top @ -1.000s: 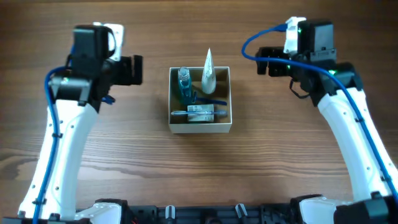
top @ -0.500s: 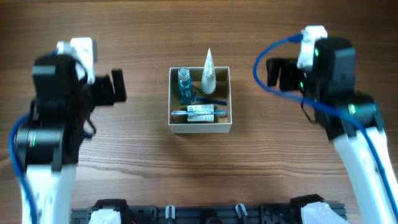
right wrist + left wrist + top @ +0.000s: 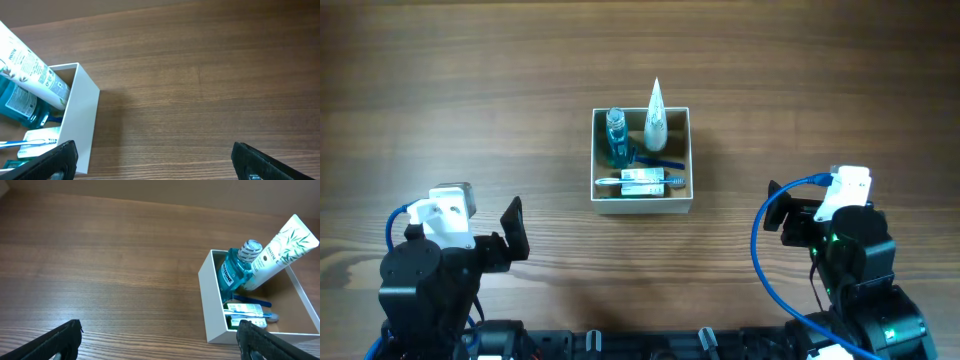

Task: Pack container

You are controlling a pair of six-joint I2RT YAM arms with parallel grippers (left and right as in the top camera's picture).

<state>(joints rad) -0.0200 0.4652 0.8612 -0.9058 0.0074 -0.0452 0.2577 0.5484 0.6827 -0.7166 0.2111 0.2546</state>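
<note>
The container [image 3: 641,205], a square white-walled box with a tan inside, stands at the table's middle. In it are a blue mouthwash bottle [image 3: 616,137], a white tube [image 3: 655,113] leaning over the far wall, a toothbrush [image 3: 640,181] and a small white-green packet [image 3: 644,177]. It also shows in the left wrist view [image 3: 212,305] and the right wrist view [image 3: 82,115]. My left gripper [image 3: 512,230] is open and empty at the near left, well away from the box. My right gripper [image 3: 775,210] is open and empty at the near right.
Bare wooden table [image 3: 500,100] lies all around the box. Both arm bases sit at the near edge.
Both arms have pulled back from beside the box to the near edge of the table, grippers still open and empty. The box and its contents have not moved.
</note>
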